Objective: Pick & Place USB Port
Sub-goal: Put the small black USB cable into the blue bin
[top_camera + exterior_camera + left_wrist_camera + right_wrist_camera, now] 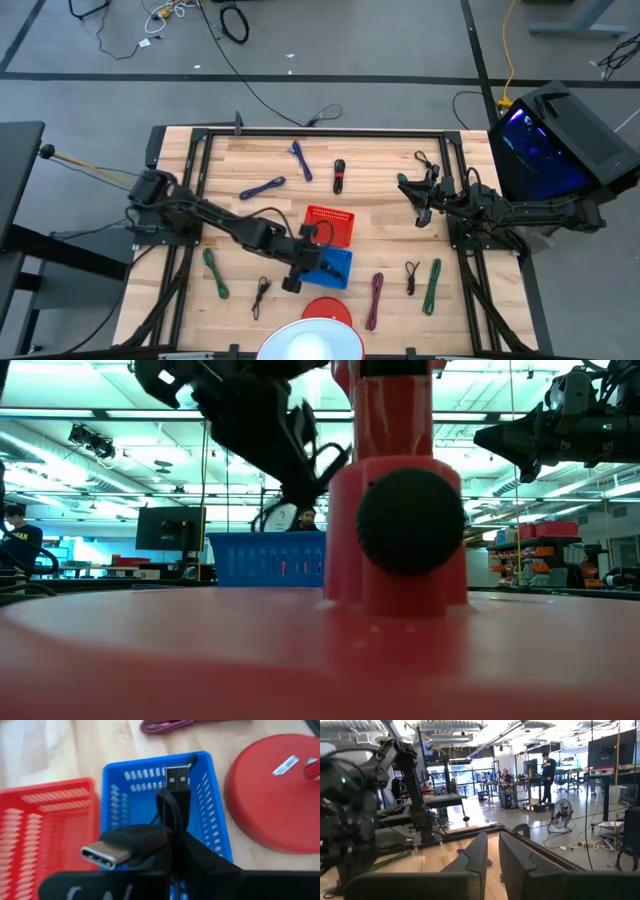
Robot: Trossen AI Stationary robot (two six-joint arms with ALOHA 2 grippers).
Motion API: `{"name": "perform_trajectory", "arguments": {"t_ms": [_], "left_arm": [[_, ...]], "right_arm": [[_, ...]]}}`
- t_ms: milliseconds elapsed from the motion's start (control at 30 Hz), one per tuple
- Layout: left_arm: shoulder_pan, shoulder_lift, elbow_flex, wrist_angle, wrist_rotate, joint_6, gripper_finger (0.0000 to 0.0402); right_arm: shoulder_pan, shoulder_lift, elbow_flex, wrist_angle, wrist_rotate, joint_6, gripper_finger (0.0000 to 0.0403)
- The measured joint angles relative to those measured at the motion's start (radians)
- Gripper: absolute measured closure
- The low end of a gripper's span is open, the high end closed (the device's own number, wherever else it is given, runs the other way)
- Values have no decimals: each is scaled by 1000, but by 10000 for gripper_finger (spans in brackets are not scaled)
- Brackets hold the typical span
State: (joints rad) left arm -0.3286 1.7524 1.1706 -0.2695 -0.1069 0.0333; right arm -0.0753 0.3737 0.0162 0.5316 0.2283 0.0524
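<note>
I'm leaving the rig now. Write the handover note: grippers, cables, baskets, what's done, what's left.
Left gripper: shut on a black cable, held above the blue basket; both plugs show in the left wrist view.
Right gripper: raised over the table's right side, fingers nearly closed, holding nothing.
Red basket sits beside the blue one.
Other cables lie loose on the table: blue ones and a black one at the far side, green, purple and black ones nearer.
Done: black cable picked up.
Left: drop it in the blue basket, probably then the rest.
</note>
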Motion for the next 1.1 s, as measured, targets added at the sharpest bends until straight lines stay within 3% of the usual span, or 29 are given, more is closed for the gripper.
{"name": "perform_trajectory", "arguments": {"t_ms": [300, 600, 833, 967, 1100], "left_arm": [[34, 15, 38, -19, -3, -24, 375], [39, 15, 48, -27, 0, -59, 238], [40, -3, 49, -55, -53, -51, 200], [38, -46, 110, -262, -106, -122, 205], [16, -87, 167, -482, -109, -353, 215]], "right_arm": [[0, 0, 0, -1, 0, -7, 353], [0, 0, 0, -5, 0, -8, 353], [0, 0, 0, -10, -1, -8, 353], [0, 0, 0, -16, -1, -8, 353], [0, 0, 0, -20, -1, -9, 353]]}}
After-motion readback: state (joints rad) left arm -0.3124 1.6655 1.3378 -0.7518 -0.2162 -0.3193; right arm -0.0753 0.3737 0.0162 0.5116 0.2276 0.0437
